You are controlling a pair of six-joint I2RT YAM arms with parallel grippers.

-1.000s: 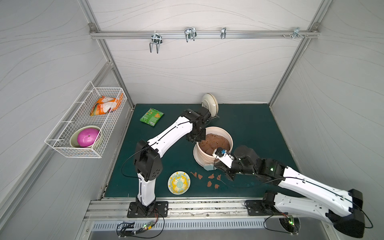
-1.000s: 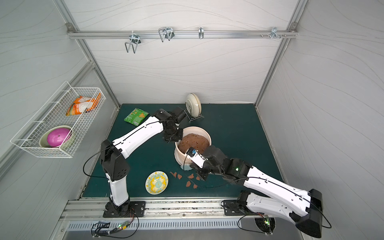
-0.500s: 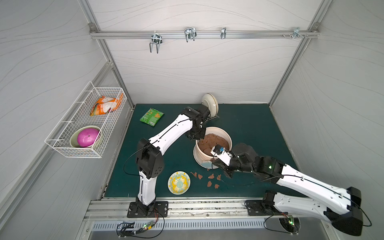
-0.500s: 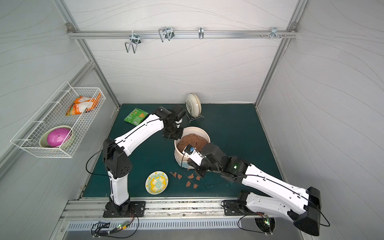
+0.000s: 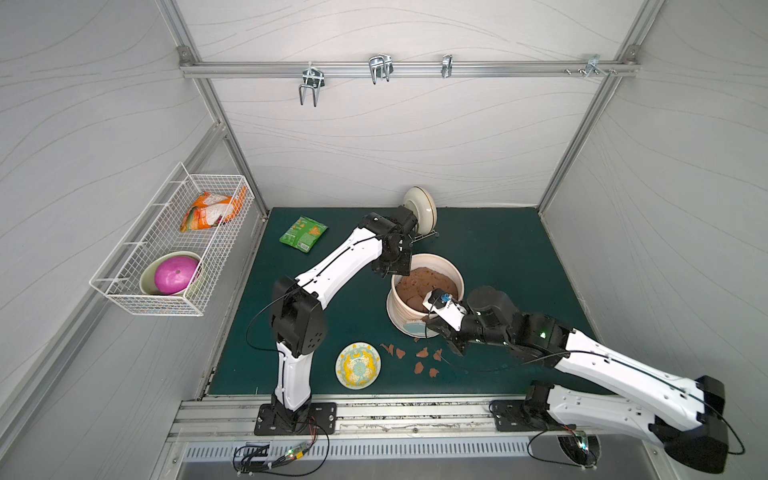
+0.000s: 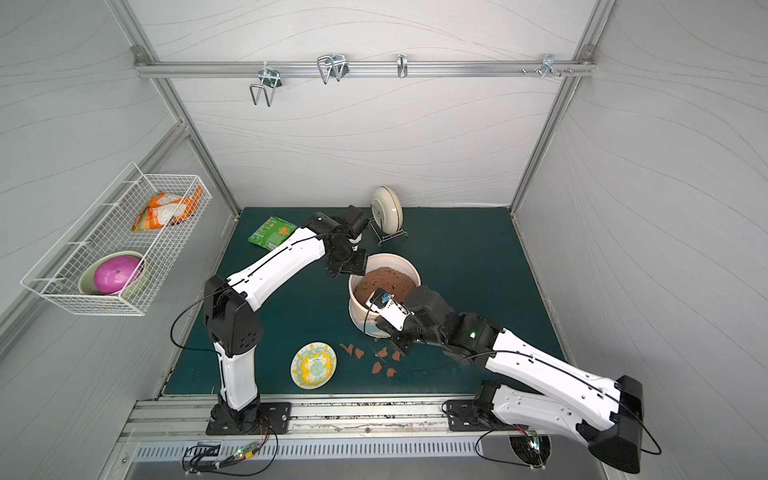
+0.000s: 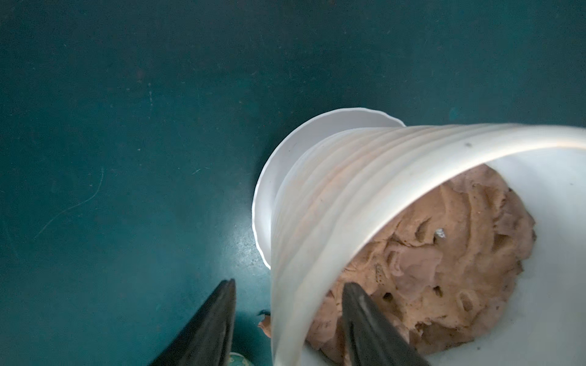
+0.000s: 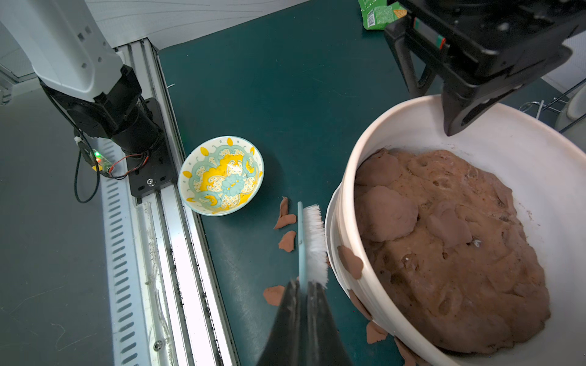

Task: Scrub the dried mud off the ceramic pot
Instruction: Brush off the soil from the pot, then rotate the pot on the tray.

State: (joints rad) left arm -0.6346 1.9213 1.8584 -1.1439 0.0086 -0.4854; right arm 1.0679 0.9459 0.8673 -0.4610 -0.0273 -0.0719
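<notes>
Scrubbing: I'd press bristles [image 8: 314,240] flat on mud [image 8: 350,262] stuck on the pot [image 5: 399,316] wall.
Pot: upright on tabletop [image 8: 285,95], flakes [image 8: 287,241] beside it.
Brush [image 8: 299,240]: pinched in right hand [image 8: 302,285], low beside pot.
Left hand [image 7: 288,282]: jaws apart astride the rim [image 7: 444,152]; I'd close it first.

pot [image 5: 398,313] 1 | brush [image 8: 312,240] 1 | mud flakes [image 5: 422,352] on mat [image 5: 498,249] at least 6 | snack bags [image 5: 303,235] 2
</notes>
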